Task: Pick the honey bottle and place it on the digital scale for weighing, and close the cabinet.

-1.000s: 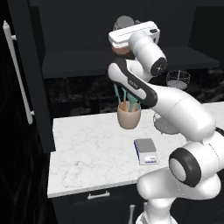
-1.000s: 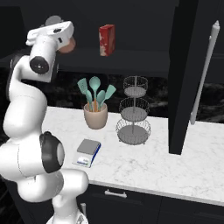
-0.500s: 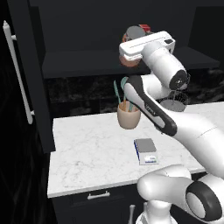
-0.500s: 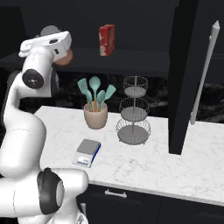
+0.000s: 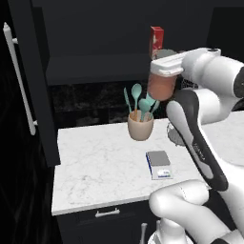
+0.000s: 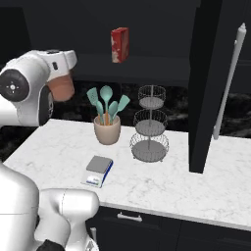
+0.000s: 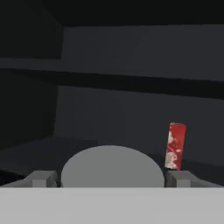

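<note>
Honey bottle [image 5: 161, 85] between the claw [image 7: 111, 178] fingers, airborne.

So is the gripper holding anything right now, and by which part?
Yes, the gripper holds the honey bottle at its top: the fingers sit on either side of its grey lid, the jar hanging below, above the counter.

Base cams flanking rear; hand cam cabinetward [image 7: 131, 65].

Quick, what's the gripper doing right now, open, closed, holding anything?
Gripper: closed on the honey bottle, held in the air above the counter.
</note>
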